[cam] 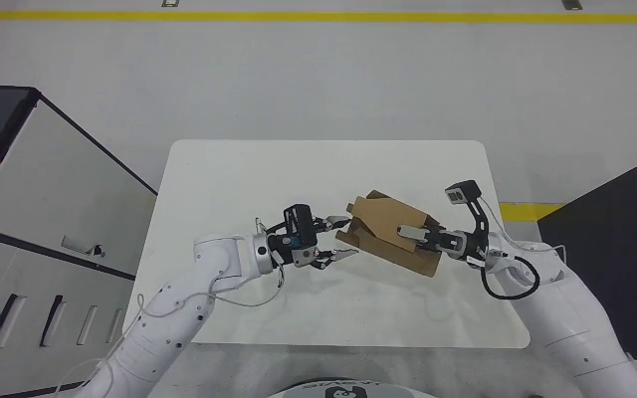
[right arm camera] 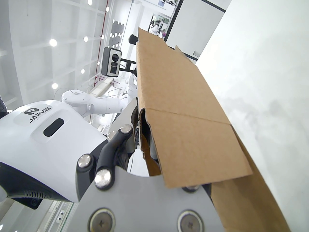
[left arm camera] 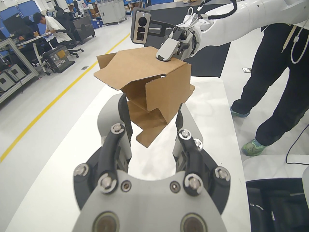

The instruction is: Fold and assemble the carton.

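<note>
A brown cardboard carton (cam: 388, 231) is held partly opened and tilted above the middle of the white table (cam: 249, 189), its end flaps loose. My right gripper (cam: 413, 234) is shut on the carton's upper panel at the right end. The left wrist view shows one right fingertip (left arm camera: 166, 52) pressing on top of the carton (left arm camera: 154, 85). In the right wrist view the carton (right arm camera: 178, 102) runs between the right gripper's (right arm camera: 144, 124) fingers. My left gripper (cam: 338, 250) is open at the carton's left end. Its fingers (left arm camera: 124, 112) flank the lower folded flaps, and I cannot tell if they touch.
A black-framed cabinet (cam: 40, 199) stands off the table's left side. A dark unit (cam: 597, 224) stands at the right. Free table surface lies behind the carton and along the front edge (cam: 398, 343).
</note>
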